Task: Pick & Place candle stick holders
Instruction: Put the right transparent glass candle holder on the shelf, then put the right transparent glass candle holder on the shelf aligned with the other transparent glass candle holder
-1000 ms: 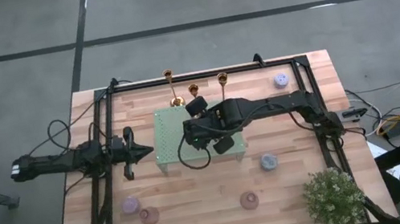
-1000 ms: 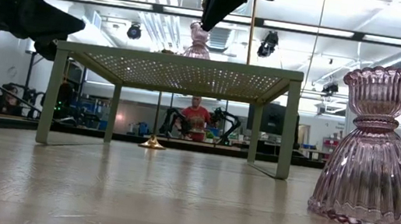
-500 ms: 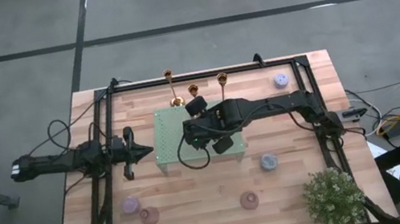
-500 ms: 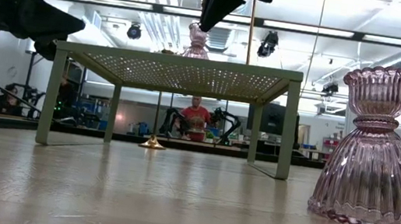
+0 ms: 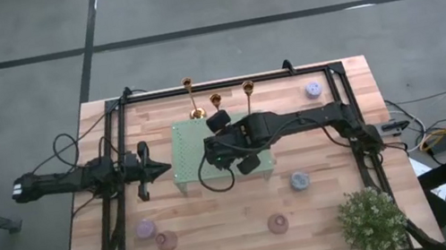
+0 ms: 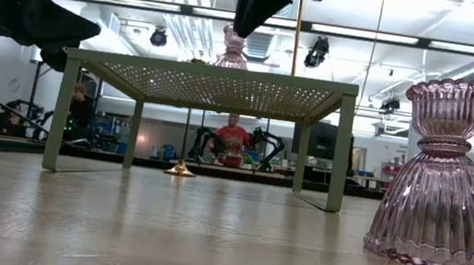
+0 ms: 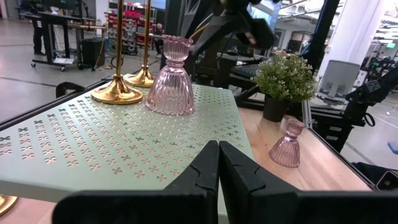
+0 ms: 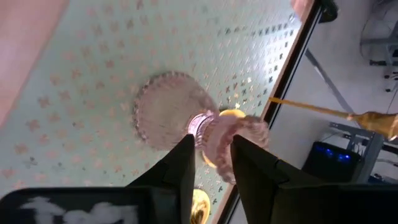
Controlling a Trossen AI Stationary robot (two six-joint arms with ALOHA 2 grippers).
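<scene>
Three gold candlestick holders stand upright near the table's far edge (image 5: 191, 94) (image 5: 215, 101) (image 5: 247, 92). Two rest by their round bases (image 7: 117, 93) (image 7: 140, 76) on the green perforated stand (image 5: 187, 154). The third's base (image 6: 180, 169) is on the table behind the stand. A pink glass holder (image 7: 171, 74) stands upright on the stand. My right gripper (image 8: 211, 146) is open just above it, pointing down, its fingers slightly apart and clear of it in the low view (image 6: 243, 22). My left gripper (image 7: 217, 149) is shut and empty, level, at the stand's left edge (image 5: 165, 166).
Squat glass holders stand on the table: pink ones (image 5: 277, 223) (image 5: 166, 241), a lavender one (image 5: 145, 229), a blue one (image 5: 299, 180), and another at the far right (image 5: 313, 89). A potted plant (image 5: 371, 220) is at the near right corner. Black frame rails (image 5: 111, 162) border the table.
</scene>
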